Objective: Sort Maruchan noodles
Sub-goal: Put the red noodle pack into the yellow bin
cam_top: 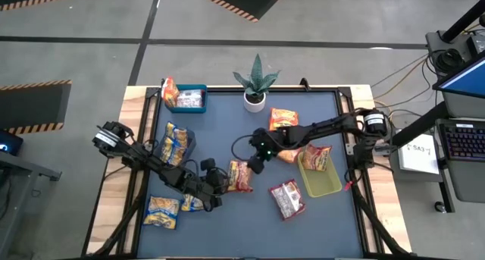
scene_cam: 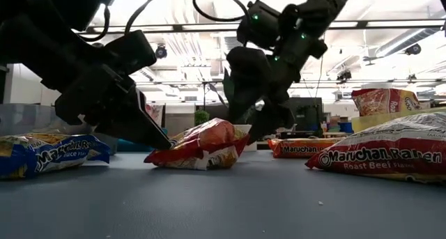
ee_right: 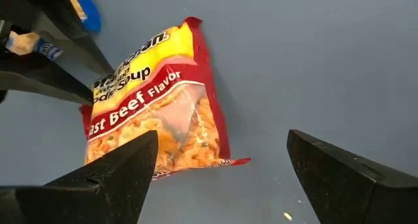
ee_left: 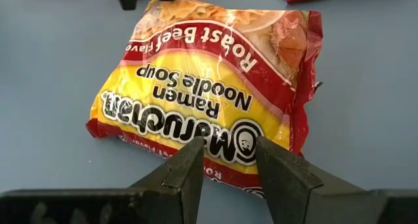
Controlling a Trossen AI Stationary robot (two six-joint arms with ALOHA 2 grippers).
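A red-and-yellow Maruchan Roast Beef packet (cam_top: 240,176) lies flat on the table's middle (scene_cam: 202,145). My left gripper (cam_top: 220,186) comes from the left and has narrowed on the packet's logo-side edge (ee_left: 228,162). My right gripper (cam_top: 254,165) is wide open and hovers over the packet's opposite end (ee_right: 222,165). One of its fingers stands on each side of that end, and I see no touch. Other packets lie around: yellow-and-blue ones (cam_top: 176,142) on the left and a red-and-white one (cam_top: 288,199) near the right. My left gripper pinches the packet at the edge beside the Maruchan logo (ee_left: 225,142), and a strip of wrapper shows between its two fingers (ee_left: 186,168). It comes slanting down from the table's left. The packet still rests on the table, its far end flat (scene_cam: 230,155).
A blue bin (cam_top: 188,99) with packets stands at the far left corner. A yellow-green bin (cam_top: 322,186) holding a dark-red packet (cam_top: 314,158) is at the right. A potted plant (cam_top: 255,82) stands at the far edge. An orange packet (cam_top: 283,120) lies near it, and yellow-and-blue ones (cam_top: 163,211) near left.
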